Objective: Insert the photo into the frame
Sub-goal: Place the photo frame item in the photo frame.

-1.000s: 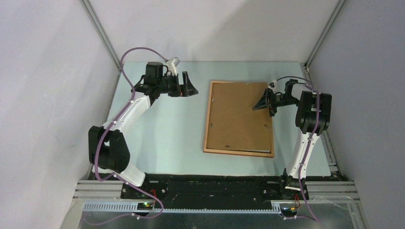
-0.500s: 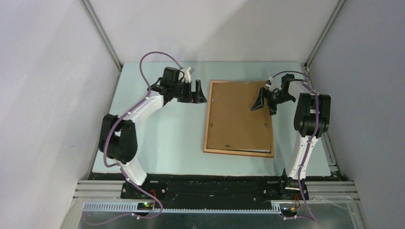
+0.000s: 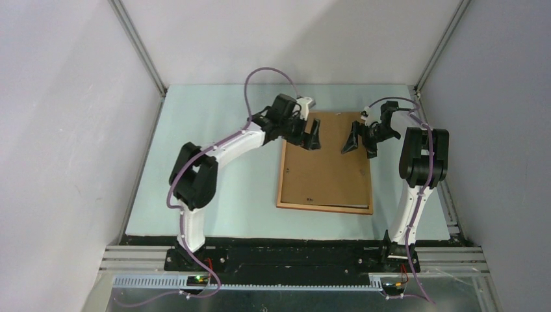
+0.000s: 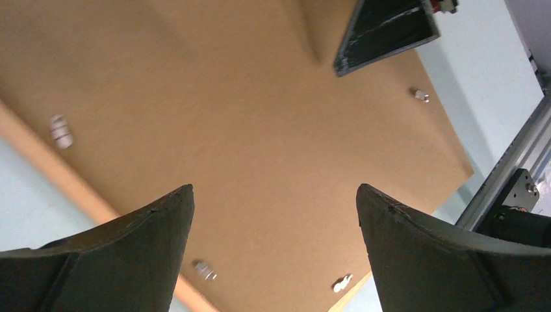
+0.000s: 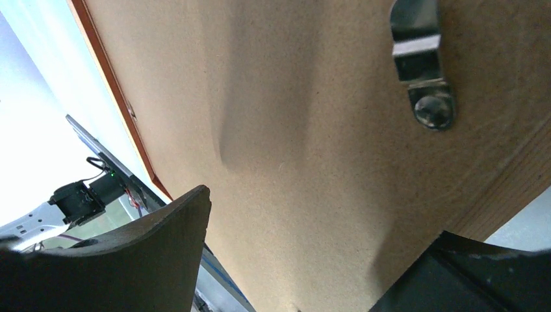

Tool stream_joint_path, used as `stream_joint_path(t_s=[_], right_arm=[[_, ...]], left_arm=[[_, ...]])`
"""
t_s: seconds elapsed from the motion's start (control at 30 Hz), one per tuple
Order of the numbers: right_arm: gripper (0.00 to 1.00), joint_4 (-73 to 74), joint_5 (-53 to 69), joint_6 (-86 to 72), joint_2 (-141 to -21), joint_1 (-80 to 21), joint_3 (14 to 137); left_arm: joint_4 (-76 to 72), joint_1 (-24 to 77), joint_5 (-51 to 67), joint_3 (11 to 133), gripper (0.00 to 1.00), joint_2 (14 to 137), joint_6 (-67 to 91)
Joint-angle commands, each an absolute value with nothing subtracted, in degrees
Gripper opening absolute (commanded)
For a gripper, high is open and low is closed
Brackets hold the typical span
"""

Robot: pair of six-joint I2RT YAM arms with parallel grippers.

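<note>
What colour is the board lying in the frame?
The board is plain brown, unpatterned; clearest in the left wrist view.

Pale green table (image 3: 272, 177), frame (image 3: 280, 179) apparently face-down, right of centre

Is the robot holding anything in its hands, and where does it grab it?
Nothing. The left gripper and right gripper both hang open above the backing board, gripping nothing.
</note>
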State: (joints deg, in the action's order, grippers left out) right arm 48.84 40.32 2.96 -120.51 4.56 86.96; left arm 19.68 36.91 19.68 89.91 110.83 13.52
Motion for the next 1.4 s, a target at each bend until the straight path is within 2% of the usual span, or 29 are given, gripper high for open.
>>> stream_joint_path(t_s=[0.0,0.43,1.37], right_arm=[[0.79,47.61,39.75,2.41,-118.23,4.09,87.01],[0.8,46.93,40.51,1.76,-118.24,3.87,86.77],[0.79,49.85,38.22,3.73,-115.07,5.69,87.13]], left_arm=[[18.61,41.14,20.88,95.83,0.98,115.8,14.45],[18.53,44.61,25.6,101.97,0.98,125.77,19.41],[18.51,43.94,24.05,97.93,0.98,125.9,18.17]])
